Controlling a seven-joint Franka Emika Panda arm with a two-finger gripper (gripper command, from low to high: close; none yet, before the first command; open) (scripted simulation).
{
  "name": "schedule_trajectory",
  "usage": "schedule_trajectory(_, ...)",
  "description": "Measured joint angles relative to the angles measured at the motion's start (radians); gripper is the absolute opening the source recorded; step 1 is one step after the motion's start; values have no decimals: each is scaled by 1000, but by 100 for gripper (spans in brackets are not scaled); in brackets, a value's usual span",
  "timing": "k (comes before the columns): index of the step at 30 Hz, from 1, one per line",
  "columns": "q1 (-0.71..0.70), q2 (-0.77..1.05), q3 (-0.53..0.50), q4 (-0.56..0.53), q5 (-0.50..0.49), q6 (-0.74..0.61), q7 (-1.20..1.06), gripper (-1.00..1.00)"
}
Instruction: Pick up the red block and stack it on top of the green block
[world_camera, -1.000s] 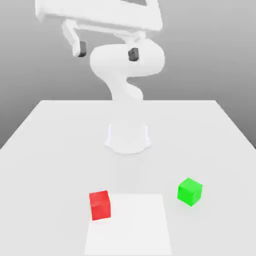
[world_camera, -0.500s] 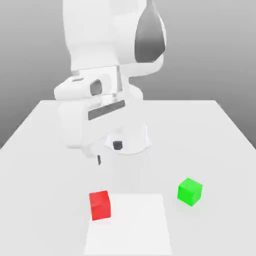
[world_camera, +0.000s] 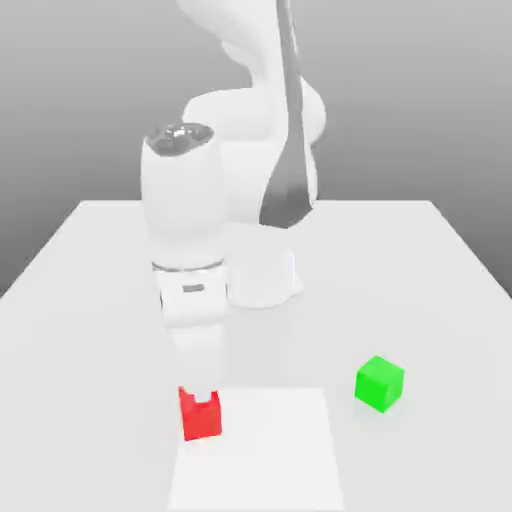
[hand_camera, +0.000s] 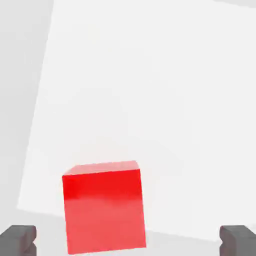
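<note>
The red block (world_camera: 202, 420) rests on the table at the far left corner of a brighter white square patch (world_camera: 270, 450). My gripper (world_camera: 200, 397) has come straight down over it and is open. In the hand view the two dark fingertips (hand_camera: 17, 239) stand far apart on either side of the red block (hand_camera: 104, 207), with my gripper (hand_camera: 128, 240) not touching it. The green block (world_camera: 380, 382) sits alone on the table toward the exterior view's right, a few block widths from the red one.
The white table (world_camera: 420, 260) stretches out around both blocks. The arm's round base (world_camera: 265, 282) stands behind them at the table's middle, with the arm's bulky links leaning forward over the left half.
The arm has swung forward and down from high at the back. The gripper now hangs right over the red block. Neither block has moved.
</note>
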Motion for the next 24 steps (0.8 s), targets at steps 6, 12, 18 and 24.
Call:
schedule_trajectory(6, -32, 113, 93, 23, 205, 74, -161, 0)
schedule_trajectory(12, -167, 232, 280, 48, 429, 153, -325, 0)
schedule_trajectory(18, -194, 249, 313, 50, 455, 163, -344, -100)
schedule_trajectory(24, -122, 185, 213, 38, 336, 121, -258, -100)
